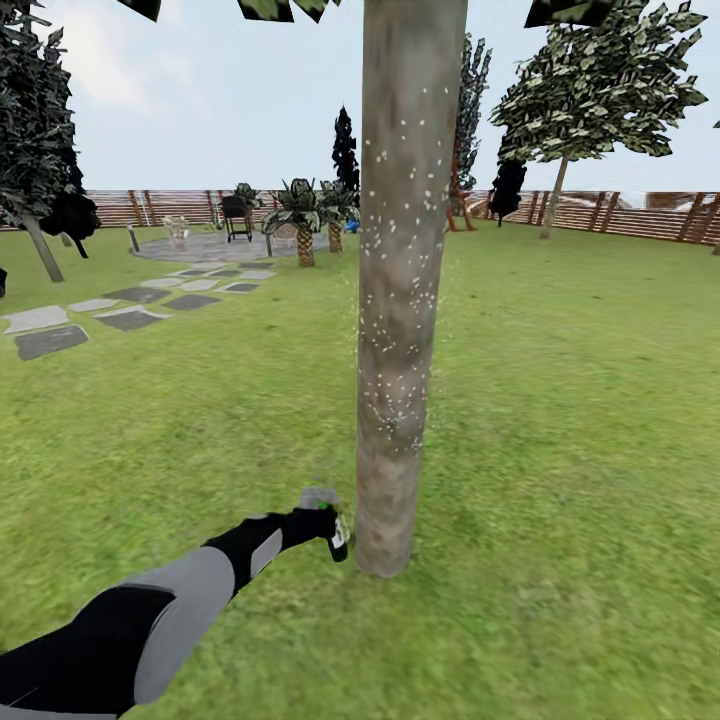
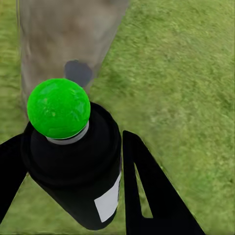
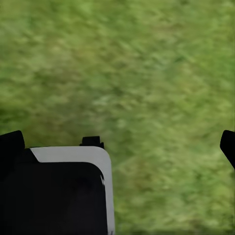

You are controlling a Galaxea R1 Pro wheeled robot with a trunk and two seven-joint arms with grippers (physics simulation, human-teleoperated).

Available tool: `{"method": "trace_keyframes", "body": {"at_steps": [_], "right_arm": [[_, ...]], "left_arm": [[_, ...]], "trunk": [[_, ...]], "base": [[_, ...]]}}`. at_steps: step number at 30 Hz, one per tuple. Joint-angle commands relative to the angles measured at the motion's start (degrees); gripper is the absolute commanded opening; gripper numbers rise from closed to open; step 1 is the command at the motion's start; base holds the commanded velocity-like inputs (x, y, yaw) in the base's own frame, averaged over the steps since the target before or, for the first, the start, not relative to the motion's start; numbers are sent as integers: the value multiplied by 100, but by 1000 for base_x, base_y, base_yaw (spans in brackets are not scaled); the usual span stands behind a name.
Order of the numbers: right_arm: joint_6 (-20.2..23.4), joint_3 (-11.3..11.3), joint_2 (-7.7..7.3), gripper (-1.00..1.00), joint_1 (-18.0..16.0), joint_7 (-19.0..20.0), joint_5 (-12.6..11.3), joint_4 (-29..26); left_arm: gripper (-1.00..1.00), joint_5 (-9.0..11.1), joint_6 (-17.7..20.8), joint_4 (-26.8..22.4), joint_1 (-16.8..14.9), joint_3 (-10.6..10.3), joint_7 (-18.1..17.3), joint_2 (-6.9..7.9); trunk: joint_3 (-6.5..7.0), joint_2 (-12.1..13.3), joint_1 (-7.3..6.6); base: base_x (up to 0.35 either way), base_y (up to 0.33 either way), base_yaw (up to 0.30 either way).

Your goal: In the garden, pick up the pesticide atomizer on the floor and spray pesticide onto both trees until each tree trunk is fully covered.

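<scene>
- One tree trunk (image 1: 405, 300) stands just ahead of the left claw (image 1: 335, 530), speckled with white pesticide (image 1: 395, 330) over its middle stretch.
- Left claw is clenched around the pesticide atomizer (image 2: 73, 161), fingers (image 2: 147, 196) on either side of its dark body; green knob (image 2: 58, 108) points at the trunk's base.
- Right claw (image 3: 117, 142): finger tips set wide apart, nothing between them, grass lawn (image 3: 147, 73) beyond.
- Second tree (image 1: 590, 90) stands far off by the fence (image 1: 620, 212).

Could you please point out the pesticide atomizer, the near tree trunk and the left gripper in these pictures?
pesticide atomizer (image 2: 58, 108): left wrist view, on its green top.
tree trunk (image 1: 400, 300): head view, on the speckled bark at mid-height.
left gripper (image 1: 325, 520): head view, between the fingertips at the sprayer.
</scene>
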Motion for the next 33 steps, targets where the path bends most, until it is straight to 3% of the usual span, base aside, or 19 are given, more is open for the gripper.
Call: {"method": "trace_keyframes", "body": {"at_steps": [1,3,5,8,12,26,33], "right_arm": [[0,0,1,100,0,1,0,0],[1,0,8,100,1,6,0,0],[1,0,9,100,1,5,0,0],[1,0,8,100,1,8,0,0],[1,0,3,100,1,8,0,0],[-11,0,-32,100,1,-4,7,-9],[-34,8,-242,100,1,-17,8,-24]], "left_arm": [[-100,13,-91,-6,97,42,-3,141],[-100,6,-164,-5,170,37,-4,266],[-100,-48,-180,-1,187,29,-5,292],[-100,-404,-233,6,223,24,0,300],[-100,-586,-290,10,238,22,4,275],[-100,-615,-271,18,246,23,12,207],[-100,-600,-294,2,283,22,5,189]], "trunk": [[1,0,0],[1,0,0],[1,0,0],[1,0,0],[1,0,0],[1,0,0],[1,0,0]], "base": [[0,0,0],[-92,0,0],[-237,0,0],[-319,0,0],[-344,0,0],[-350,38,0],[-286,99,0]]}}
